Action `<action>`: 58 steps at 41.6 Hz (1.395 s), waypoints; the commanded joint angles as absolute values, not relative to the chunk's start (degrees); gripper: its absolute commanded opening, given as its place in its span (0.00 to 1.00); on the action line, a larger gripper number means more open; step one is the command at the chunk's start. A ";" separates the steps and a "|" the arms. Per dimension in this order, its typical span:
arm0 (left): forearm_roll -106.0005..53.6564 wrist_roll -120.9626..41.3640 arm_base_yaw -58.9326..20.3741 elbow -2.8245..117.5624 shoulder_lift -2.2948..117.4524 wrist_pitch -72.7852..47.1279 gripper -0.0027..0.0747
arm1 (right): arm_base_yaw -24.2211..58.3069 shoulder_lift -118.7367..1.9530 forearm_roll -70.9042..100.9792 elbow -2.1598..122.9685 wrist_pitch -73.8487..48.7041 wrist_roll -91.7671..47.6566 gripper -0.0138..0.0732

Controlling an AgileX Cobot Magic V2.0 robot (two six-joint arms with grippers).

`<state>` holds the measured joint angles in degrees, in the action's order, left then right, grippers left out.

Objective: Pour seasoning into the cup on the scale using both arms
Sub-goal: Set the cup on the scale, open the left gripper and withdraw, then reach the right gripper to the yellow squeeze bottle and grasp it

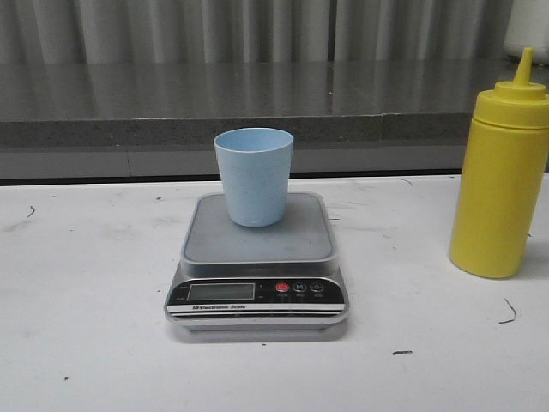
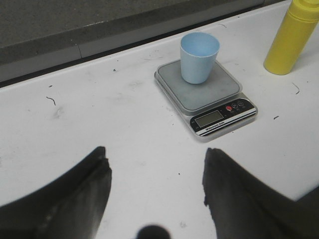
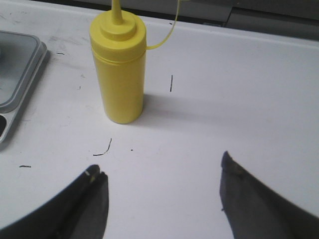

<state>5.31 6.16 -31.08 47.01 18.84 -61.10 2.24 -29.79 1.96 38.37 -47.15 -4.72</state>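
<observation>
The cup (image 1: 253, 176) stands upright on the rear part of the scale (image 1: 257, 257) platform, mid-table (image 1: 86, 326); its front panel with the display and red button faces the camera. The seasoning (image 1: 502, 184) bottle stands upright on the table, well to the right of the scale and apart from it. Neither arm appears in the front view. Only the left wrist view shows the left gripper (image 2: 155, 172), fingers (image 2: 94, 174) spread wide over bare table, short of the scale. Only the right wrist view shows the right gripper (image 3: 162, 181), fingers (image 3: 97, 186) spread, near the bottle, and the bottle's thin tethered tip cap strand (image 3: 167, 35)
</observation>
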 commanded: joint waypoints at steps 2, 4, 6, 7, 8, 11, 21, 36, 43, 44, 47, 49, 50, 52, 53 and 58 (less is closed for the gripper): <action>5.44 6.62 -31.46 46.96 17.72 -57.39 0.56 | 1.92 -30.44 1.46 40.26 -43.56 -5.32 0.73; 5.44 6.62 -31.46 46.83 17.73 -57.39 0.56 | 1.92 -30.44 1.46 40.26 -43.56 -5.32 0.73; 5.44 6.62 -31.46 46.71 17.73 -57.28 0.56 | 1.92 -30.44 1.46 40.26 -43.56 -5.32 0.73; 5.44 6.62 -31.46 46.71 17.73 -57.28 0.56 | 1.92 -30.44 1.46 40.26 -43.56 -5.32 0.73; 5.44 6.62 -31.46 46.71 17.73 -57.28 0.56 | 1.92 -30.44 1.46 40.26 -43.56 -5.32 0.73; 5.44 6.62 -31.46 46.71 17.73 -57.28 0.56 | 1.92 -30.44 1.46 40.26 -43.56 -5.32 0.73; 5.44 6.62 -31.46 46.71 17.73 -57.28 0.56 | 1.92 -30.44 1.46 40.26 -43.56 -5.32 0.73; 5.44 6.62 -31.46 46.71 17.73 -57.28 0.56 | 1.92 -30.44 1.47 40.26 -43.09 -5.32 0.73; 5.44 6.62 -31.46 46.71 17.73 -57.28 0.56 | 2.05 -30.44 2.10 40.26 -40.79 -5.32 0.73; 5.44 6.62 -31.46 46.71 17.73 -57.28 0.56 | 2.21 -30.44 2.29 40.33 -40.33 -5.32 0.73; 5.44 6.62 -31.46 46.71 17.73 -57.28 0.56 | 3.44 -30.82 2.29 40.51 -39.47 -6.61 0.74; 5.44 6.62 -31.46 46.71 17.73 -57.28 0.56 | 4.51 -31.23 2.29 40.71 -39.29 -7.99 0.78; 5.44 6.62 -31.46 46.71 17.73 -57.28 0.56 | 5.52 -31.84 2.29 41.04 -39.34 -8.23 0.80; 5.44 6.62 -31.46 46.71 17.73 -57.28 0.56 | 6.60 -32.98 2.29 41.50 -39.39 -8.23 0.85; 5.44 6.62 -31.46 46.71 17.73 -57.28 0.56 | 7.21 -33.62 2.29 41.83 -39.54 -8.23 0.88; 5.44 6.62 -31.46 46.71 17.73 -57.28 0.56 | 8.39 -37.55 2.29 43.32 -39.20 -8.23 0.92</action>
